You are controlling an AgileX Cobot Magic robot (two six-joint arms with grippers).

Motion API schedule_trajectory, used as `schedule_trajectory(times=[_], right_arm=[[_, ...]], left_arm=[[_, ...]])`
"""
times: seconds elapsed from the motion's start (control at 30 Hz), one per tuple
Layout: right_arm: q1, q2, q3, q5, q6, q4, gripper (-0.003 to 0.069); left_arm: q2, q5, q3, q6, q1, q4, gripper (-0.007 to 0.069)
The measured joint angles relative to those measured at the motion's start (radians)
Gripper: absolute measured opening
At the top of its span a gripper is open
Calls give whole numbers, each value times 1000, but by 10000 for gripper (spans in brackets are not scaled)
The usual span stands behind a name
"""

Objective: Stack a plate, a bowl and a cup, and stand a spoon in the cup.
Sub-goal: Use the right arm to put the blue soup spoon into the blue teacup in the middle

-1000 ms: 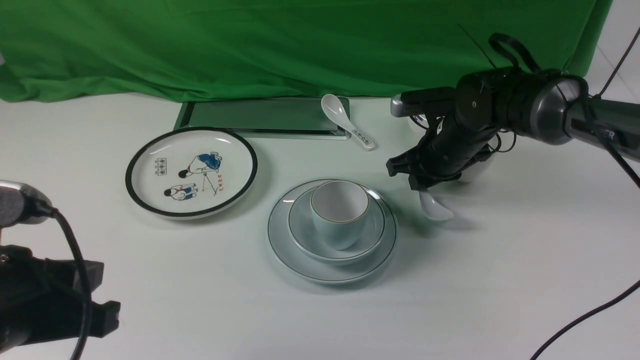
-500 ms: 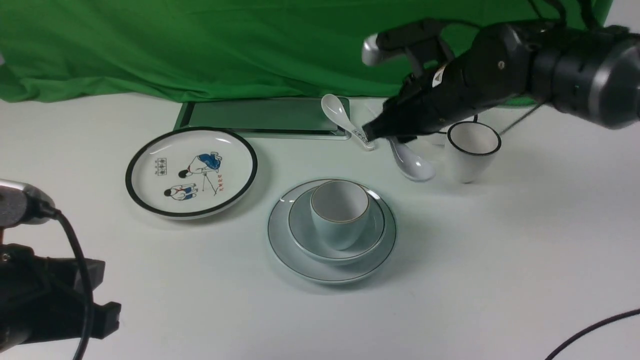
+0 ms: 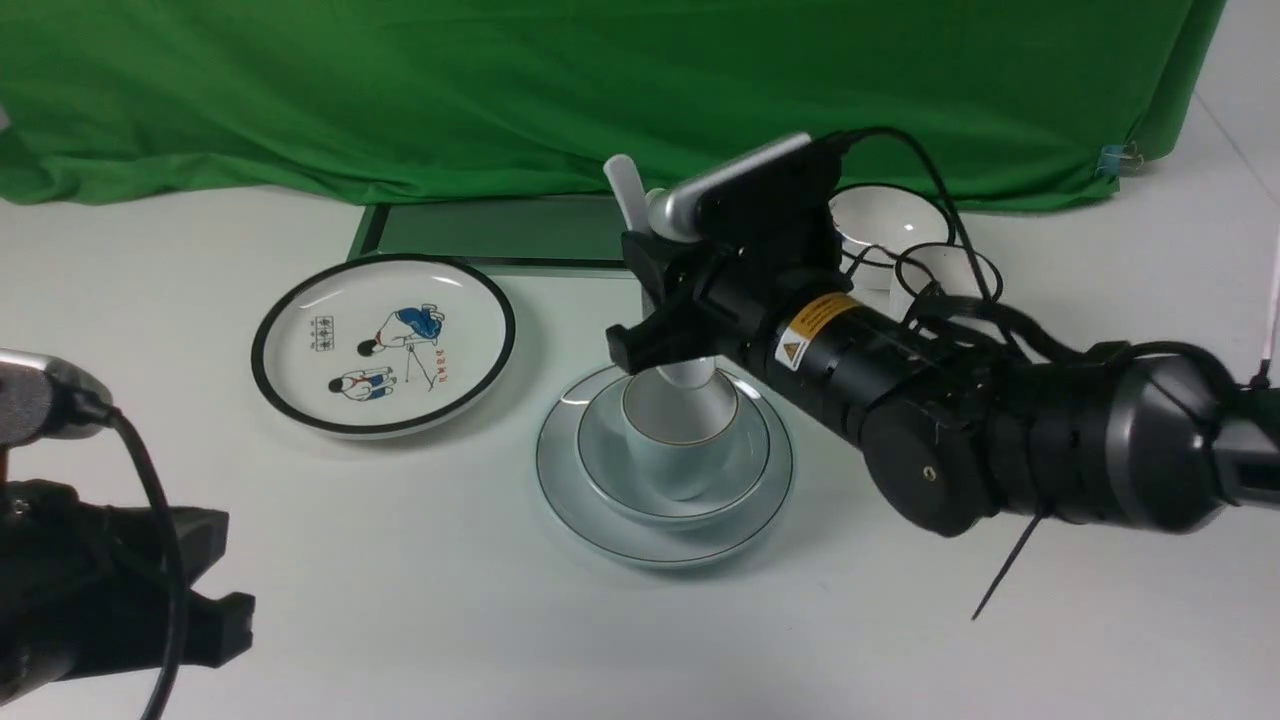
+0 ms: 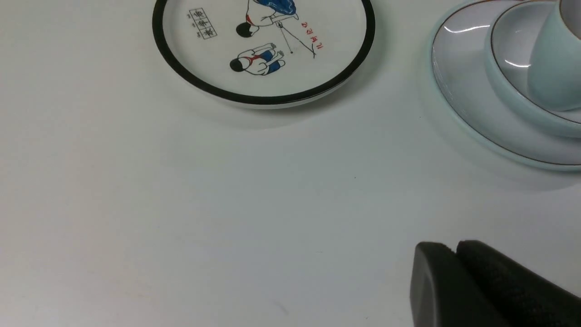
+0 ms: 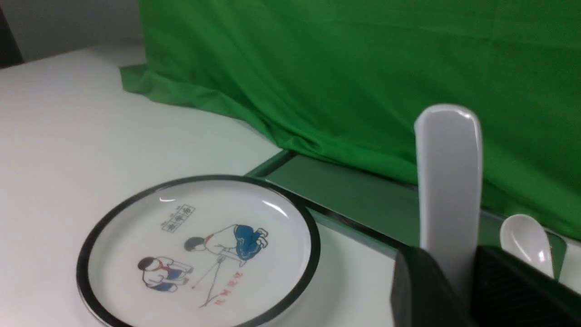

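Observation:
The plate lies mid-table with the bowl on it and the pale cup standing in the bowl. My right gripper hangs just above the cup, shut on the white spoon. The spoon is held upright, handle up, and its lower end dips at the cup's mouth. In the right wrist view the spoon handle rises between the two black fingers of the right gripper. My left gripper is shut and empty, well above the table, left of and nearer than the plate.
A black-rimmed cartoon plate lies left of the stack. A dark flat tray sits by the green cloth. A black-rimmed bowl and cup stand behind my right arm. Another spoon rests on the tray.
My right arm has lifted the spoon from the table right of the stack, swung it left and turned it upright over the cup. The left arm has barely moved.

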Motion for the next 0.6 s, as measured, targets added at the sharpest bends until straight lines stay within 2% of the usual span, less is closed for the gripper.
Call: schedule_trajectory(times=[0.23,0.37,0.43,0.5,0.6], right_arm=[[1,20,1,39,17,-8,183],[1,20,4,81,0,-10,310],[1,18,4,99,-16,-10,340],[1,7,5,135,-45,-10,339],[2,-65,8,229,-143,-10,286]], left_arm=[[0,0,0,14,0,-3,-8],[0,0,0,15,0,-6,-8],[0,0,0,15,0,-9,-8],[-2,3,0,15,0,-15,-8],[-39,43,-28,39,0,-45,-8]])
